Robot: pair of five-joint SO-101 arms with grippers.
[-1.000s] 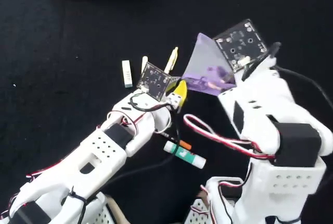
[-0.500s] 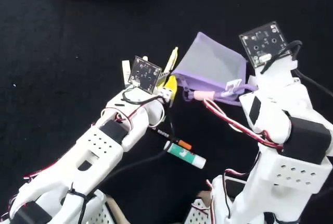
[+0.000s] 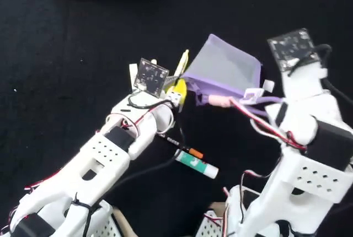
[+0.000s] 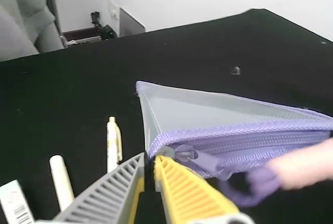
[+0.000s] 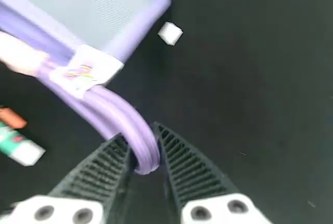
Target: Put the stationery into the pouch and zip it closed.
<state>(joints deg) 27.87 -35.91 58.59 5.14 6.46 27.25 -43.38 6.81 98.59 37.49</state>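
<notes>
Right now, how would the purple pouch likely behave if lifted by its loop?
Probably floppy: the pouch is thin mesh, and its loop bends sharply inside the right gripper. Likely light, since it looks flat and see-through.

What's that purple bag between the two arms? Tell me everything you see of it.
The pouch is a see-through greyish mesh sleeve edged with a purple zip, carrying a white label, a pink tag and a purple loop strap. It stretches between the arms: left gripper pinches its zip-end corner, right gripper clamps the strap.
</notes>
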